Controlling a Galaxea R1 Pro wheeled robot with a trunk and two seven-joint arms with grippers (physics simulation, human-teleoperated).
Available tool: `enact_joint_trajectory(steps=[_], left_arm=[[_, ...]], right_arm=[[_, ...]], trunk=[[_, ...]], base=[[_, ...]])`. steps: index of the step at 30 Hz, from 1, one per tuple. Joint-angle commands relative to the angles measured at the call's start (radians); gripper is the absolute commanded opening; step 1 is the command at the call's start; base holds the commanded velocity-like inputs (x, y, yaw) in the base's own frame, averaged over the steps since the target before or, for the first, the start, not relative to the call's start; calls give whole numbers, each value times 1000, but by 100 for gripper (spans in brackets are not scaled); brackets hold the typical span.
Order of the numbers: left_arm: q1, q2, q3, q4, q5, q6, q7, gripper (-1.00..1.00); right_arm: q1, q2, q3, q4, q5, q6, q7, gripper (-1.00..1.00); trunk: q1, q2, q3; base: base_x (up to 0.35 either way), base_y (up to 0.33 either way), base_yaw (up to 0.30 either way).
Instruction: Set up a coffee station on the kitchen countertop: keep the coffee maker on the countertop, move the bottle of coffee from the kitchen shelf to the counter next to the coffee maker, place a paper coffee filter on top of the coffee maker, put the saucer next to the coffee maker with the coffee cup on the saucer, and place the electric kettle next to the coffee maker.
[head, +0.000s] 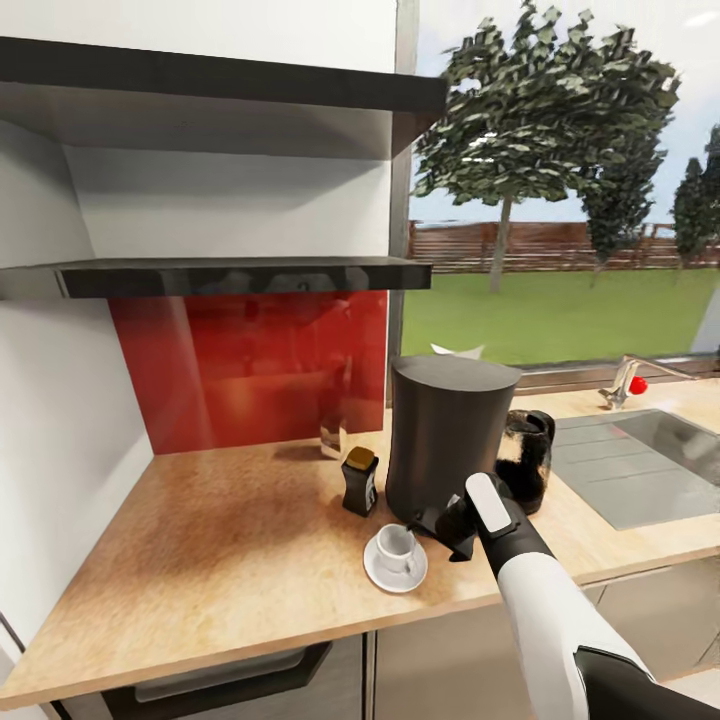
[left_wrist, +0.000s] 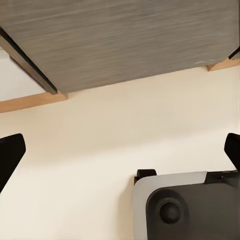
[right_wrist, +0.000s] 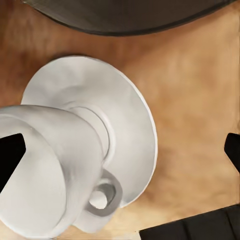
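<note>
The tall dark coffee maker (head: 450, 440) stands on the wooden countertop (head: 220, 560). A whitish paper coffee filter (head: 457, 351) peeks out just past its top's far edge. The bottle of coffee (head: 360, 481) stands to its left and the glass electric kettle (head: 526, 460) to its right. In front, the white coffee cup (head: 397, 546) (right_wrist: 50, 175) sits on the saucer (head: 395, 575) (right_wrist: 125, 110). My right gripper (head: 440, 528) (right_wrist: 120, 152) hovers open just right of the cup, one fingertip (right_wrist: 10, 155) over its rim. My left gripper (left_wrist: 120, 155) is open and holds nothing.
The thin dark shelf (head: 240, 275) and a thicker slab (head: 220, 75) hang above a red backsplash (head: 250, 370). A clear glass item (head: 333, 437) stands by the backsplash. The steel sink (head: 640, 460) and faucet (head: 625, 380) lie to the right. Grey cabinet fronts (left_wrist: 125, 40) show below.
</note>
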Motion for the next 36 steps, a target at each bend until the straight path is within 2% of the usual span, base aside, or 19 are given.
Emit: enact_joint_trajectory(steps=[1, 20, 36], left_arm=[[0, 0, 8, 1, -2, -1, -8, 100], [0, 0, 8, 1, -2, -1, -8, 100], [0, 0, 8, 2, -2, -1, -8, 100]], right_arm=[[0, 1, -4, -1, -9, 1, -10, 100], [0, 1, -4, 2, -9, 1, -10, 100], [0, 1, -4, 3, -9, 1, -10, 100]], trunk=[[0, -1, 1], [0, -1, 29], [0, -1, 53]], base=[[0, 0, -127], [-5, -1, -126], [-255, -136, -126]])
